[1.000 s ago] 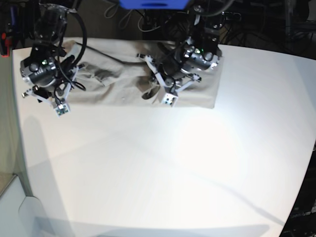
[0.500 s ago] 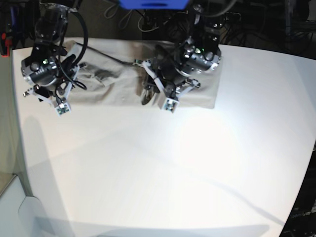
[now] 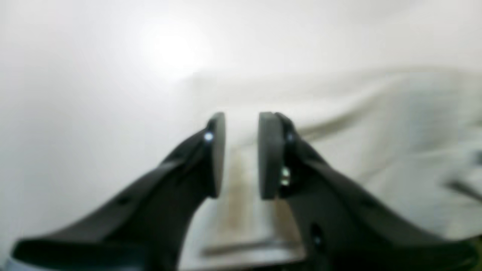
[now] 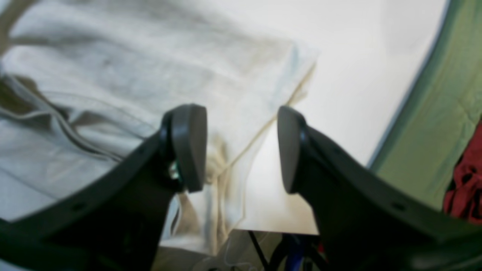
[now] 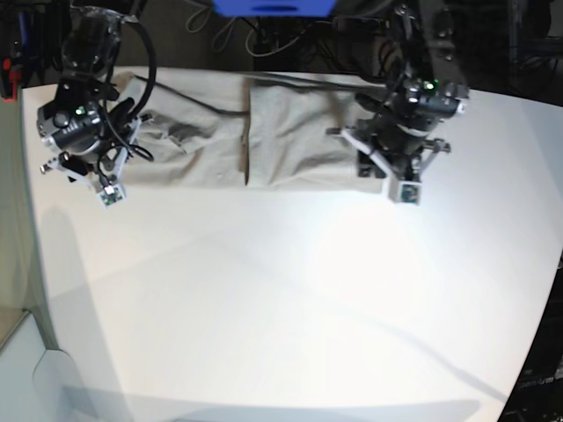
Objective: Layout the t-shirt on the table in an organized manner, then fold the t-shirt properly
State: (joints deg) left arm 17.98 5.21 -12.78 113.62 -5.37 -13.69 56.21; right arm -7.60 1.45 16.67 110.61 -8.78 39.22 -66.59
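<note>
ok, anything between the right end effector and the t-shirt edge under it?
Nothing visible. The right end effector hangs open directly over the t-shirt corner on the table, with only air between the pads and the cloth.

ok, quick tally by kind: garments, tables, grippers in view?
t-shirt: 1
table: 1
grippers: 2, left gripper and right gripper
Total: 4

Wrist views blurred; glare on table (image 5: 352,255).
</note>
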